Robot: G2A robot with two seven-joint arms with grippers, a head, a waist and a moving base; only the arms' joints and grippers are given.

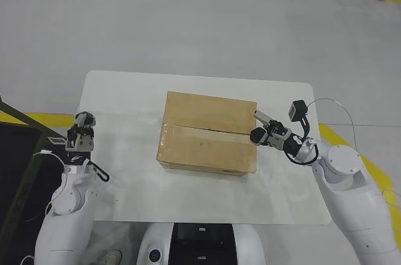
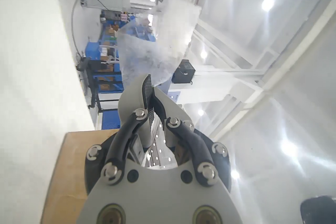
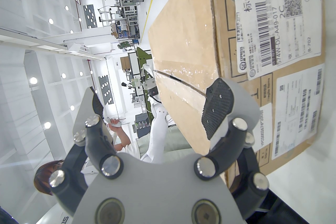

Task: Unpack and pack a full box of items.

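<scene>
A closed brown cardboard box point(image 1: 207, 132) sits mid-table on a white table point(image 1: 121, 192), a little nearer the far edge and the right edge. Its two top flaps meet at a taped seam point(image 1: 210, 130) running left to right. The right gripper point(image 1: 258, 126) is at the box's right end, level with the seam, fingers spread wide and holding nothing; one pad point(image 3: 218, 107) lies at the top edge, above the printed labels point(image 3: 275, 38). The left gripper point(image 1: 81, 129) is near the table's left edge, well apart from the box, fingers pressed together on a piece of thin clear plastic.

Being full, the box is probably heavy, so sliding suits it better than lifting. The cardboard looks stiff and the tape glossy, likely slippery; a flap edge at the seam's end seems the best hold. Bare table lies left of the box and along the near edge; the right side offers less room
</scene>
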